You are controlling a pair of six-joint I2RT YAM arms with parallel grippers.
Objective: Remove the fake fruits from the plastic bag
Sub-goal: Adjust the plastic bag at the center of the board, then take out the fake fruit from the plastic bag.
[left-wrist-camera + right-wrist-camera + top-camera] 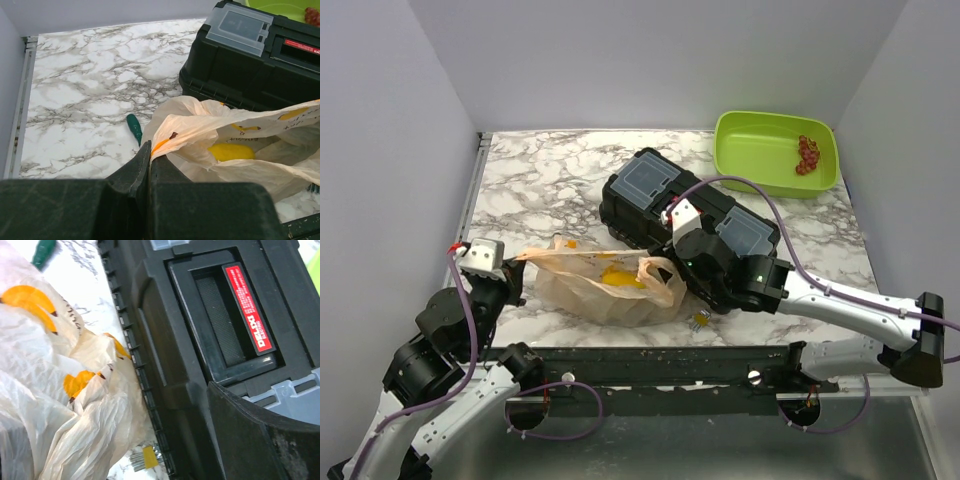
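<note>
Plastic bag (605, 292) lies at 7 o'clock of the black toolbox (650, 195), yellow fruit (231, 151) inside; left gripper (149, 159) pinches its 9 o'clock edge; right gripper (680, 265) sits between bag and toolbox, spread wide; green screwdriver (134, 127) lies beyond.

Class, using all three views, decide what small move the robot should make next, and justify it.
Probably ease the right end effector leftward toward the yellow fruit inside the plastic bag. The left end effector is shut on the bag's edge, the fruit shows within, and the right one hovers where the bag meets the black toolbox.
</note>
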